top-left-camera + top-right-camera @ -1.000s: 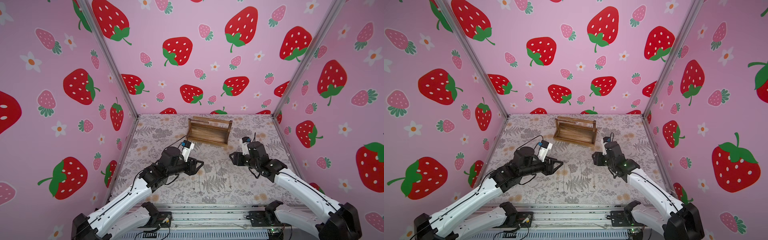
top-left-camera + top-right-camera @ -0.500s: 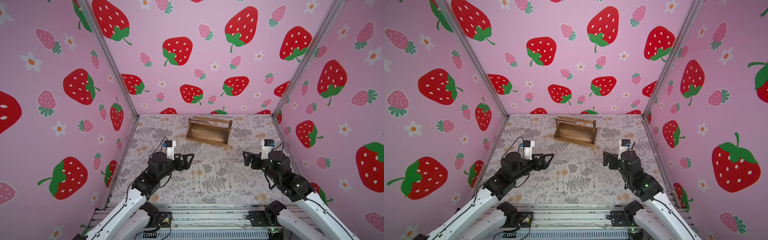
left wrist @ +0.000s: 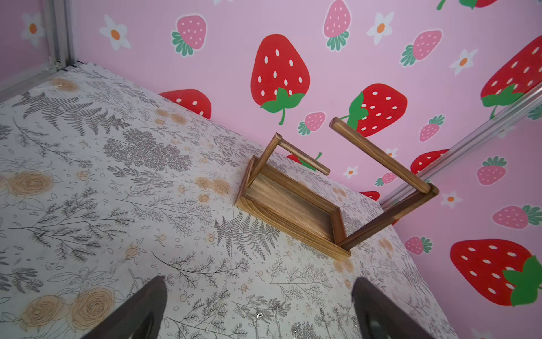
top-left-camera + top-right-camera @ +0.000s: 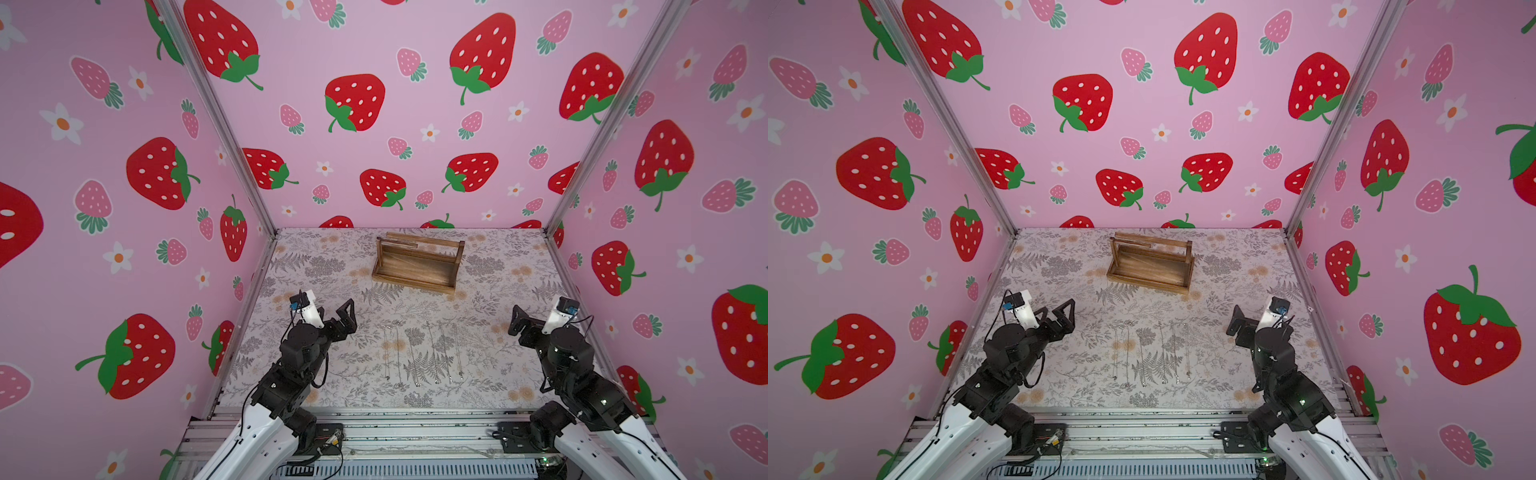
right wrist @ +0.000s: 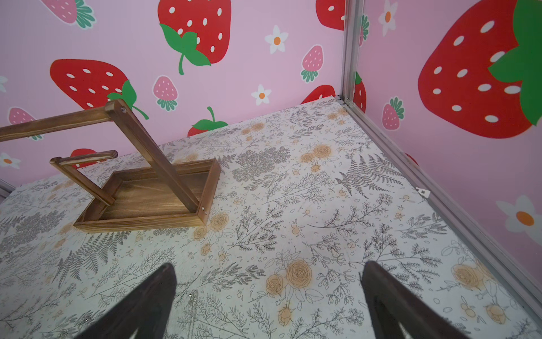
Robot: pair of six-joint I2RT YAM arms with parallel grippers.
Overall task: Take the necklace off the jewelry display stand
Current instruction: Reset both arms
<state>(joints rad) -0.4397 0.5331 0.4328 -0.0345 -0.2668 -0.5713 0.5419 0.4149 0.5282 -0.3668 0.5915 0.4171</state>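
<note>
Looks done to me: stand (image 4: 417,266) sits bare at 12 o'clock on the desk (image 4: 316,270), necklaces (image 4: 419,357) lie flat toward 6, and both jaws gape wide and empty at 8 and 4, clear of everything.

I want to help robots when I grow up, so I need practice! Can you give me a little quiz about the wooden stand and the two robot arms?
1. True or false: a necklace hangs on the jewelry display stand.
2. Pick one. Where are the necklaces?
A. In the stand's tray
B. Laid flat on the table, in front of the stand
C. Held by an arm
3. In a word: are the left hand and the right hand open or shut?

Key
1. False: its bars are bare.
2. B.
3. Open, and both hold nothing.
</note>
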